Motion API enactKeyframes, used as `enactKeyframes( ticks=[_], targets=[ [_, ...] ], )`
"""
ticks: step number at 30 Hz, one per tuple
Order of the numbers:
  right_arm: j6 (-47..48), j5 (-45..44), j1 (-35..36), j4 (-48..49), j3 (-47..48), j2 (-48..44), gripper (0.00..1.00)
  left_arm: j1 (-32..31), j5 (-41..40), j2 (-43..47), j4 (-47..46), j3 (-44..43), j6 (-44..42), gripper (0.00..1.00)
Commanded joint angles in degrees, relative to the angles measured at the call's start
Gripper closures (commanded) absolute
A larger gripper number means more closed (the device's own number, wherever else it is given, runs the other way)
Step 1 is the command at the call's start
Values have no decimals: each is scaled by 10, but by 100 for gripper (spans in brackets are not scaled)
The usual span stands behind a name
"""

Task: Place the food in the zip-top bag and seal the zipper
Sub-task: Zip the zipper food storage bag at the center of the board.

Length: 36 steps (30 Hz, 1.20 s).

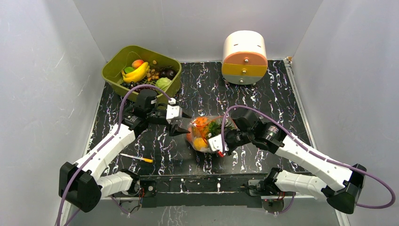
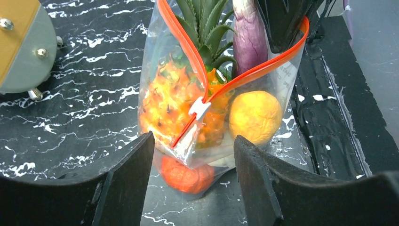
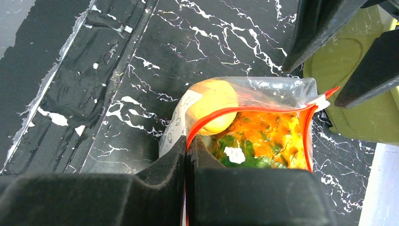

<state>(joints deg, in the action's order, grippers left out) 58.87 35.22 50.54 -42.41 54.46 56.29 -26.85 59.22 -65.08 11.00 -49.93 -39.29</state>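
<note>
The clear zip-top bag [image 1: 205, 134] sits mid-table, filled with food: a spiky orange piece [image 2: 167, 101], a yellow-orange round piece [image 2: 255, 115], a purple onion [image 2: 249, 35], green leaves [image 2: 204, 21] and an orange round piece [image 2: 186, 175]. The red-orange zipper [image 2: 188, 44] gapes open; its white slider [image 2: 200, 108] sits at the end near my left gripper. My left gripper [image 2: 193, 165] is open, its fingers either side of that bag corner, not touching. My right gripper [image 3: 187, 157] is shut on the zipper edge [image 3: 207, 123] at the opposite end.
A green basket [image 1: 141, 70] with toy fruit stands at the back left. A round white-and-orange drawer box [image 1: 244, 57] stands at the back right. A yellow-tipped pen [image 1: 136, 158] lies near the left arm's base.
</note>
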Motion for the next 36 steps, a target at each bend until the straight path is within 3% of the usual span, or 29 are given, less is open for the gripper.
enactKeyframes(
  ticks=[1, 6, 12, 15, 18, 19, 21, 26, 31, 36],
  targets=[
    [13, 19, 4, 8, 3, -11, 100, 0, 50, 4, -51, -13, -15, 39],
    [12, 23, 4, 7, 7, -5, 100, -1, 67, -10, -50, -15, -32, 40],
    [1, 21, 4, 21, 6, -7, 100, -8, 103, -43, 29, -42, -119, 53],
    [-4, 17, 4, 21, 7, -8, 100, -9, 115, -56, 71, -56, -152, 69],
    [-24, 13, 4, 25, 8, -9, 100, -9, 121, -50, 66, -58, -152, 98],
    [-38, 10, 4, 29, 12, -10, 100, -9, 120, -44, 64, -57, -150, 100],
    [-73, 0, 4, 46, 18, -14, 100, -9, 115, -27, 51, -52, -134, 100],
    [-157, 9, 4, 121, 37, -52, 63, -9, 105, 6, -11, -25, -73, 100],
    [-258, -84, 4, 254, 22, -91, 51, -9, 91, 25, -37, -22, -31, 100],
    [-310, -115, 4, 240, 64, -40, 49, -9, 87, 25, -37, -27, -33, 100]
  ],
)
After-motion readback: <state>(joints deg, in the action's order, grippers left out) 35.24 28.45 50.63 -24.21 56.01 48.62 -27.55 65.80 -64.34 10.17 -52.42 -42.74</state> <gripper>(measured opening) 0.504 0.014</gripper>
